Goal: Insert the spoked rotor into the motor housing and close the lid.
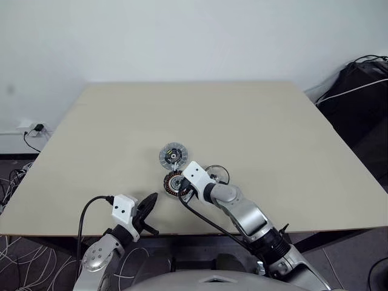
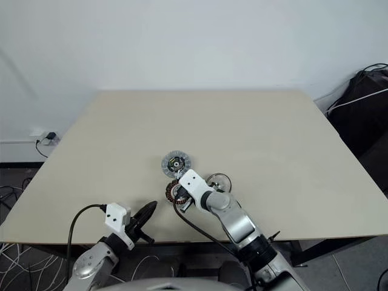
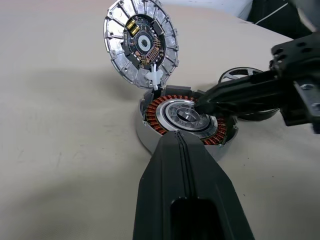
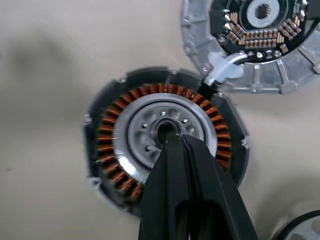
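Plain white wall behind, wide beige tabletop mostly bare, dark bags and cables off its right corner. The motor housing, a shallow round body with a ring of copper-brown windings around a silver centre, sits near the front-middle of the table. The lid, a round grey disc lying black circuit-board face up, is just beyond it, rims touching, seemingly joined by a short white lead, so it looks parked open to leave the bore free. The spoked rotor, a flat wheel with a dark outer rim, lies just right of the housing, not yet inserted.

Right gripper: fingers pressed together, holding nothing, tips at the housing's central hole, probably steadying or aligning it. Left gripper: also closed and empty, held back at the near table edge, pointing toward the housing.

Lots of free room left, right and beyond; the near edge is close behind the parts, and the right arm crowds the rotor.
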`<state>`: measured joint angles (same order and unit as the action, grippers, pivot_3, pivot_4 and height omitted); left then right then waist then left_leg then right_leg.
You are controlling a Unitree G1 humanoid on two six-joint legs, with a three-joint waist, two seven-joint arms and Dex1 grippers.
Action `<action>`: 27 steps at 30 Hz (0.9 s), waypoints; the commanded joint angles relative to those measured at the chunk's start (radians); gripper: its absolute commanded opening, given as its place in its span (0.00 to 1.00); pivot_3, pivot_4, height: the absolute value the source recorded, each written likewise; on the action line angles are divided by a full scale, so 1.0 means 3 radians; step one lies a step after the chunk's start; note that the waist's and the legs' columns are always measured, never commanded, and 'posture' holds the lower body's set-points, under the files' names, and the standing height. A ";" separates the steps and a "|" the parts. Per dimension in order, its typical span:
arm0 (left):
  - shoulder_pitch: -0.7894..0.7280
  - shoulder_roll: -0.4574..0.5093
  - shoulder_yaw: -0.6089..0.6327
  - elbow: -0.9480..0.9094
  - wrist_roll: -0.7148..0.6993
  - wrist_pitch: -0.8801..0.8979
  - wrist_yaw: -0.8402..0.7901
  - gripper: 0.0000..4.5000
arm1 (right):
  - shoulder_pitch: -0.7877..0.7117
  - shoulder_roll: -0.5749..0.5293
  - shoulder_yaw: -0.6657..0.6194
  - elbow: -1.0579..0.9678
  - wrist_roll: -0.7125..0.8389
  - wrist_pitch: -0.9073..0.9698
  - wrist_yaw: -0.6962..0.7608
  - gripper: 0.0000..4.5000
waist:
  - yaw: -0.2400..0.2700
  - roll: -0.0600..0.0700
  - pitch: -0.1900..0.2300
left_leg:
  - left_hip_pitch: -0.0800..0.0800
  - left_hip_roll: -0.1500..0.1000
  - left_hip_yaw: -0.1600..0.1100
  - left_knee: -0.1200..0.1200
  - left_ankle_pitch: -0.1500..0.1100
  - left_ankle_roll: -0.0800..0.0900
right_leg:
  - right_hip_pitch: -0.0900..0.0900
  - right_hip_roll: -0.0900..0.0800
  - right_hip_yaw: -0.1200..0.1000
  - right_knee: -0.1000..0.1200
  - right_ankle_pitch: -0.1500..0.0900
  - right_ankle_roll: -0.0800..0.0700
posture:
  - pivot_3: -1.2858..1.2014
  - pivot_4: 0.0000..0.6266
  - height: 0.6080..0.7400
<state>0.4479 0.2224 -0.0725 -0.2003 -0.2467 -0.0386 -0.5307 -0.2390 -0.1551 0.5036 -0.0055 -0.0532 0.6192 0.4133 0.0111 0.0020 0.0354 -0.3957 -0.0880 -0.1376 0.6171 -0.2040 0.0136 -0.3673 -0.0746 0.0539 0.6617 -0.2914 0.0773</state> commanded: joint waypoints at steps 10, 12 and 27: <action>-0.0119 0.0188 -0.0074 0.0145 0.0069 -0.0176 -0.0207 0.00 | -0.0101 0.0158 -0.0035 0.0056 -0.0020 -0.0191 0.0000 0.00 | -0.0006 0.0006 0.0003 | 0.0001 0.0000 0.0000 -0.0002 0.0000 0.0000 | -0.0002 0.0002 0.0001 0.0003 0.0000 -0.0001 | 0.52 0.00 1.00; -0.0155 0.0231 -0.0094 0.0199 0.0078 -0.0168 -0.0256 0.00 | -0.0087 0.0166 -0.0028 0.0028 -0.0014 -0.0192 0.0011 0.00 | -0.0008 0.0006 0.0003 | 0.0000 0.0000 0.0000 -0.0002 0.0000 0.0000 | -0.0002 0.0002 0.0001 0.0003 0.0000 -0.0001 | 0.52 0.00 1.00; -0.0153 0.0223 -0.0099 0.0321 0.0053 -0.0243 -0.0326 0.00 | 0.0015 0.0131 0.0078 -0.0126 0.0029 -0.0102 0.0267 0.00 | -0.0072 0.0007 0.0003 | 0.0001 0.0000 -0.0001 -0.0003 0.0000 0.0000 | -0.0003 0.0002 0.0001 0.0003 0.0000 -0.0001 | 0.52 0.00 1.00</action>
<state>0.4071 0.2878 -0.1021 -0.0873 -0.2342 -0.0888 -0.6273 -0.2251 -0.1217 0.5291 -0.0102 -0.0500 0.5952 0.4848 -0.0105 0.0041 0.0362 -0.3955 -0.0880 -0.1378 0.6161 -0.2039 0.0135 -0.3681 -0.0742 0.0543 0.6627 -0.2913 0.0771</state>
